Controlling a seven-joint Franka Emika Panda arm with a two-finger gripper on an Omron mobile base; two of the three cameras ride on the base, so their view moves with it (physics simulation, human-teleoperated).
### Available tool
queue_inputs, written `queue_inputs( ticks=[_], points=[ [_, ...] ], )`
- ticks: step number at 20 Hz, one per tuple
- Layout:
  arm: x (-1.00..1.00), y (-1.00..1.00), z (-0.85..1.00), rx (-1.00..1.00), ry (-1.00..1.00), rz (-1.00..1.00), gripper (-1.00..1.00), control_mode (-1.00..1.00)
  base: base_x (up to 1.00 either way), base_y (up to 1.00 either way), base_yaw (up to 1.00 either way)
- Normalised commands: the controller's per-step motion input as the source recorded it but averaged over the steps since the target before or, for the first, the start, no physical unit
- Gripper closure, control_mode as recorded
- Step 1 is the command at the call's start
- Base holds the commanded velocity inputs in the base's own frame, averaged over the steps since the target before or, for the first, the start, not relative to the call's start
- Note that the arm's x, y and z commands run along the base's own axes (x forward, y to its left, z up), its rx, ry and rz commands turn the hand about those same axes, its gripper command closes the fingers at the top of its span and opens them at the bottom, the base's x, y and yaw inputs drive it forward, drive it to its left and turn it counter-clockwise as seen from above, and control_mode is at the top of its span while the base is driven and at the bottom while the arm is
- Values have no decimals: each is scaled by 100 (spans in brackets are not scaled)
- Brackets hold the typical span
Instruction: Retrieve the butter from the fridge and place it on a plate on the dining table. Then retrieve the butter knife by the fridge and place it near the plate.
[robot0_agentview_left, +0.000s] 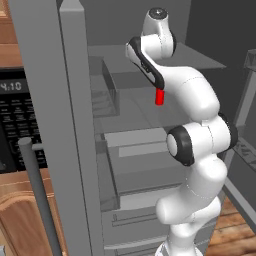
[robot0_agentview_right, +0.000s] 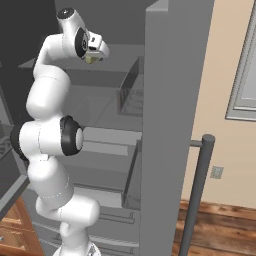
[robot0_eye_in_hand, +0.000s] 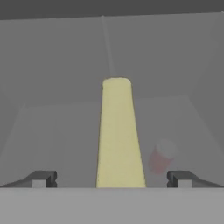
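Jaws spread wide on either side of the butter (robot0_eye_in_hand: 119, 135) inside the fridge (robot0_agentview_left: 75, 125), red container (robot0_eye_in_hand: 162, 157) beside.

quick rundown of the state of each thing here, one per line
fridge: doors open, shelves exposed
butter: lying on a fridge shelf, between the open fingers, not gripped
gripper: open, straddling the butter
red container: upright on a shelf, untouched

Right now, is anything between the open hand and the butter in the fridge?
Nothing visible. In the hand view the butter lies straight ahead, centred between the two fingertips of the open hand. The small red container stands off to one side, out of the line.
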Motion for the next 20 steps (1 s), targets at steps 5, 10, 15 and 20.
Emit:
queue_inputs(
  ticks=[5, 10, 15, 20],
  points=[
    [0, 0, -29, 0, 0, 0, -100, -100, 0, 0, 0],
    [0, 0, -29, 0, 0, 0, 100, -100, 0, 0, 0],
    [3, 0, -16, 1, 0, 0, 100, -100, 0, 0, 0],
    [1, 0, -2, 1, -9, 0, 100, -100, 0, 0, 0]
  ],
)
